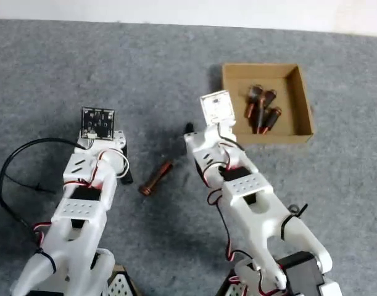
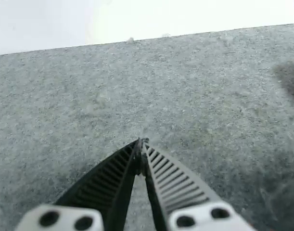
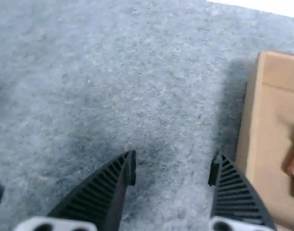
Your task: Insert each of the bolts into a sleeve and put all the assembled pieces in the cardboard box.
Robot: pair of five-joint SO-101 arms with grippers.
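While one copper piece (image 1: 156, 177) lies on the grey table (image 1: 145, 74) between my two arms, the job is not finished. It rests on its side, slanted, with its darker end pointing back toward me, and I judge it to be a bolt already in its sleeve. Four more pieces (image 1: 262, 110) lie together in the cardboard box (image 1: 304, 98), which stands just beyond my right arm.

My left tool (image 2: 141, 143) is clenched on nothing, its tips meeting over bare table. My right tool (image 3: 172, 168) is released, jaws partly open and empty, low over the table just beside the box wall.

The risks, as I see them:
- The piece is round and may roll if one finger touches it before the other.
- If I pinch only the sleeve and tilt it, the bolt could slide out.
- Since the piece lies between both arms, reaching with both at once could knock them together.
- The box looks light, so clipping its wall on the way over could shove it or tip the pieces out.
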